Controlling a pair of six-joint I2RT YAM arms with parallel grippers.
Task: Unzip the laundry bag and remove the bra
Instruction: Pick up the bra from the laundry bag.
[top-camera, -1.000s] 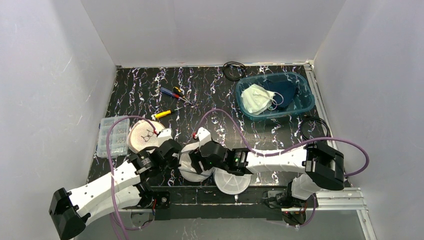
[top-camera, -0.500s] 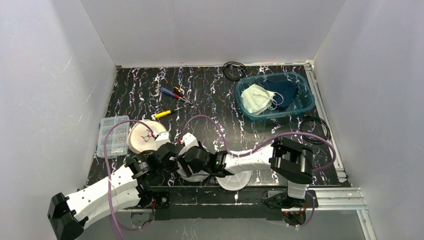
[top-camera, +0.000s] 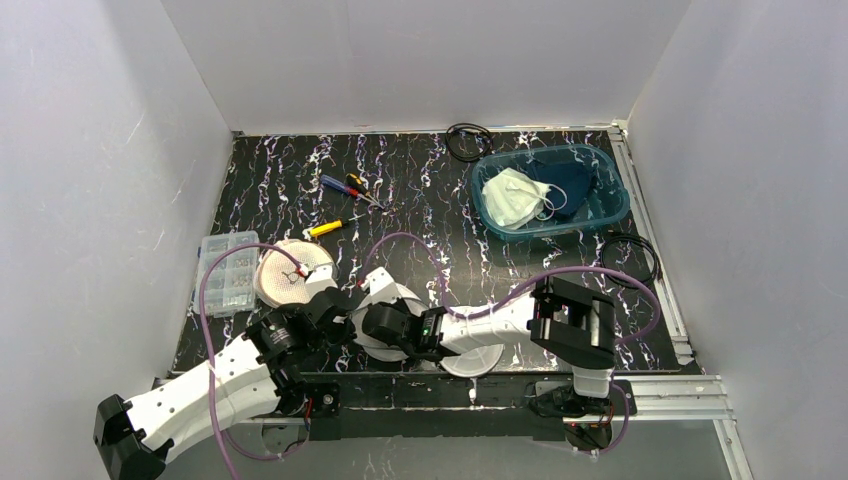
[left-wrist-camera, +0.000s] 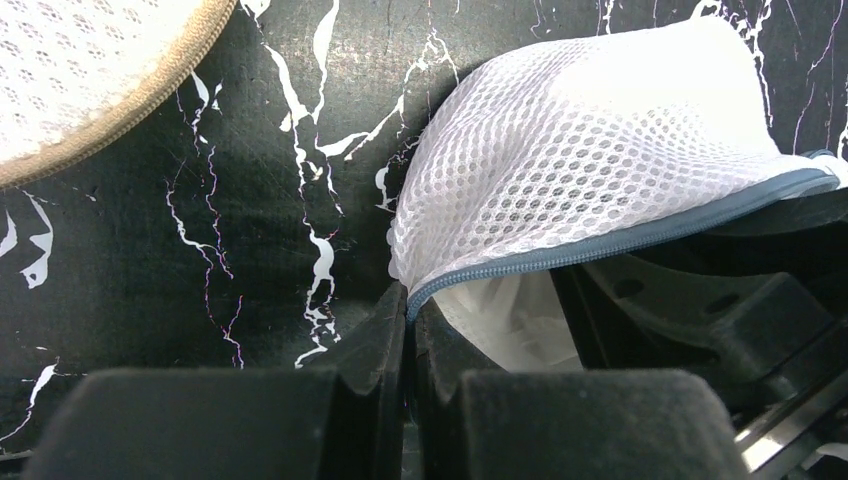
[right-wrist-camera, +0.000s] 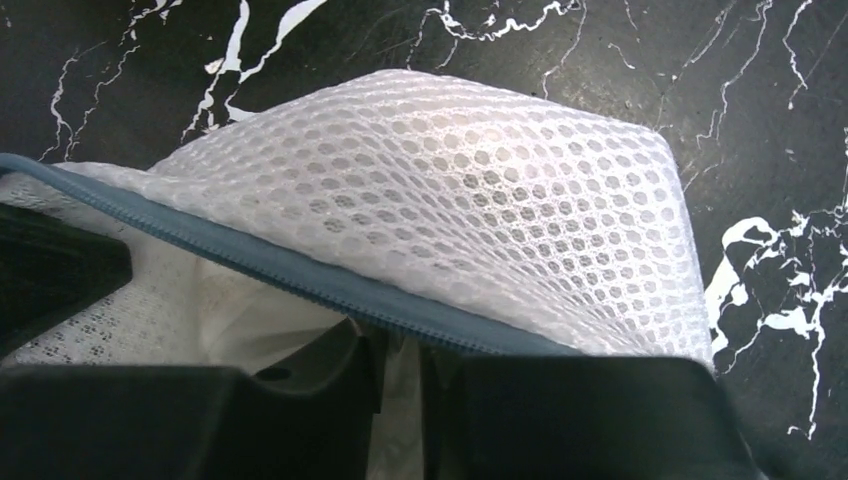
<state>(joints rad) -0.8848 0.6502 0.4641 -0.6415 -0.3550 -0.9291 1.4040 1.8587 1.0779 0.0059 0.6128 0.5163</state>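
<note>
the black marbled table (top-camera: 420, 190) fills the white-walled cell. at its far right sits a teal bin (top-camera: 612, 205) with white and dark blue cloth inside. at the near edge, between the two arms, lies the white mesh laundry bag (left-wrist-camera: 580, 150), its mouth partly open and white fabric (right-wrist-camera: 100, 310) showing within; whether that is the bra i cannot tell. a round beige mesh pad (top-camera: 285, 275) lies just left of the bag, beside a clear compartment box (top-camera: 225, 270). the left gripper (left-wrist-camera: 408, 305) has its jaws pressed together on the bag's corner. the right gripper (right-wrist-camera: 400, 355) has its jaws nearly together inside the bag's open mouth, at the white fabric. the blue-grey zipper (right-wrist-camera: 300, 285) runs along the bag's lifted edge. screwdrivers (top-camera: 345, 185) lie mid-table.
</note>
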